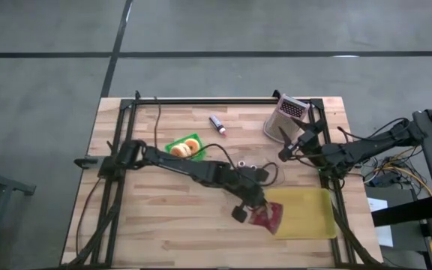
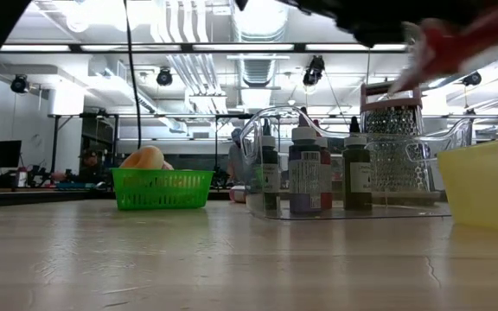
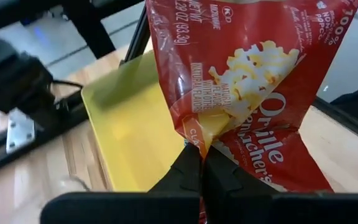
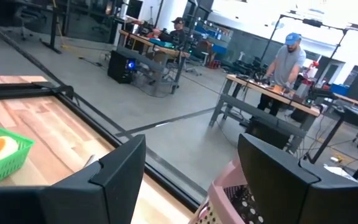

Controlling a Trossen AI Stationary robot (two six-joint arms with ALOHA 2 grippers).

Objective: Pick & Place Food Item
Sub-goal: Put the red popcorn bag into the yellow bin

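Butcher-block table (image 1: 163, 217) fills the overhead shot, grey workshop floor all around it. Landmark is the yellow tray (image 1: 310, 214), sitting at the table's near right corner. Left gripper (image 1: 247, 210) reaches across to the tray's left edge, fingers (image 3: 191, 171) pinched tight on the red popcorn bag (image 1: 267, 217). From the wrist camera, the bag (image 3: 241, 81) hangs from that pinch, with the tray (image 3: 132, 134) under and behind it. Overhead, the bag overlaps the tray's left rim; whether it touches the tray cannot be told. At table level it shows as a red blur (image 2: 456, 43) held high above the tray (image 2: 487, 186).

Right gripper (image 1: 285, 152) waits well behind the tray, beside the metal grater (image 1: 285, 118), its fingers (image 4: 120, 171) partly open with nothing between them. A clear bin of small bottles (image 2: 314, 177) stands between the tray and the green basket (image 1: 187, 148), which holds round buns (image 1: 185, 148) further left. A small tube (image 1: 217, 124) lies beyond the basket, toward the far edge.
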